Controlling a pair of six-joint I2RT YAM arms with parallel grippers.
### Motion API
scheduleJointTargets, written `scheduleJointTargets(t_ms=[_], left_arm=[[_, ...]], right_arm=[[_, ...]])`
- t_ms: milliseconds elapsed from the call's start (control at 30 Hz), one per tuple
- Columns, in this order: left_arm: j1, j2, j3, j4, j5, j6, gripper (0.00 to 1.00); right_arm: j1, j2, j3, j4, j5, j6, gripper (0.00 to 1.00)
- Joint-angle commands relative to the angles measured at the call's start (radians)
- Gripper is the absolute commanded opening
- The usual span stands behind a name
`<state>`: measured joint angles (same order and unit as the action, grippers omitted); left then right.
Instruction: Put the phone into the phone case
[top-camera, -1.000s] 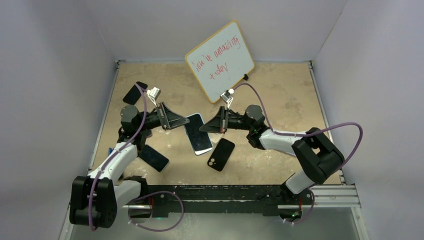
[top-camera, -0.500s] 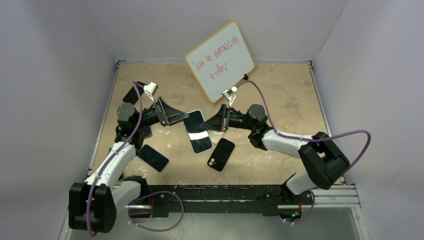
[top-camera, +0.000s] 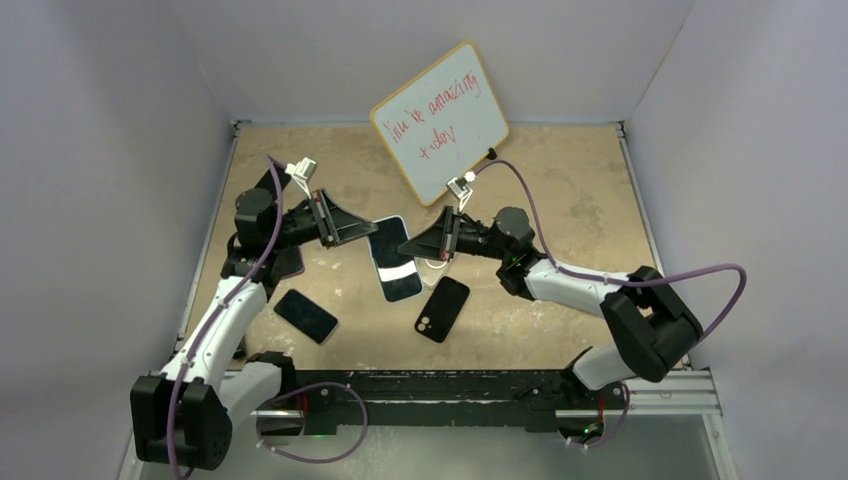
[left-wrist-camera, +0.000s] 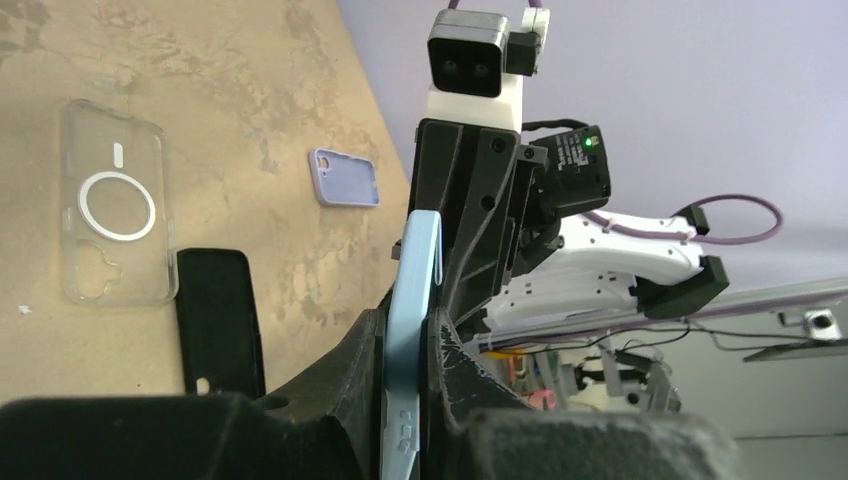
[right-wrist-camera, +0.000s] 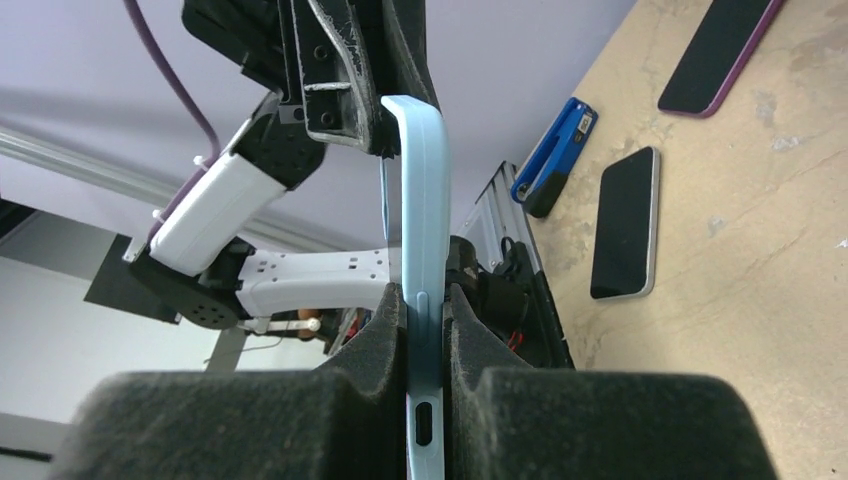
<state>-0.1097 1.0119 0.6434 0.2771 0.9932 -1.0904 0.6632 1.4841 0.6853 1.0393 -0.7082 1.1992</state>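
The phone (top-camera: 396, 262) sits in the light-blue phone case (right-wrist-camera: 422, 200), held off the worktop (top-camera: 560, 190) between the left end effector (left-wrist-camera: 405, 335) and the right end effector (right-wrist-camera: 425, 315), each clenched on an opposite rim. Probably only pressing the corners home is left; their fit is hidden. A black case (top-camera: 442, 308) lies close below, the whiteboard (top-camera: 440, 120) behind; the far right stands open.

Your inventory: two arms (top-camera: 225, 315), white links (top-camera: 570, 282), black joints (top-camera: 640, 322); purple cables (top-camera: 715, 267); black wedge-shaped fingers (top-camera: 350, 228); white wrist-camera mounts (top-camera: 303, 168).
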Motion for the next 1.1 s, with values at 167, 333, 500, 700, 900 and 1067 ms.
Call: scheduleJointTargets(t_ms=[167,333,500,700,900,1067], left_arm=[[0.004,-0.044,0.109,-0.149,-0.016,0.117,0.52],[0.004,-0.035,0.041,0.014,0.060,0.011,0.63],[0.002,-0.039,0.006,0.041,0.101,-0.012,0.64],[-0.004,-0.052,-0.039,0.050,0.108,-0.023,0.64],[-0.018,-0.041,-0.099,0.125,0.094,-0.104,0.63],[-0.060,-0.029,-0.135,0.184,0.059,-0.145,0.62]], right_arm=[[0.001,-0.065,0.017,0.046,0.057,0.022,0.00],[0.001,-0.058,0.010,0.085,0.137,0.053,0.00],[-0.002,-0.053,0.032,0.096,0.238,0.092,0.00],[-0.001,-0.048,0.061,0.102,0.295,0.098,0.00],[-0.002,-0.034,0.042,0.141,0.336,0.120,0.00],[-0.002,0.010,0.017,0.219,0.345,0.174,0.00]])
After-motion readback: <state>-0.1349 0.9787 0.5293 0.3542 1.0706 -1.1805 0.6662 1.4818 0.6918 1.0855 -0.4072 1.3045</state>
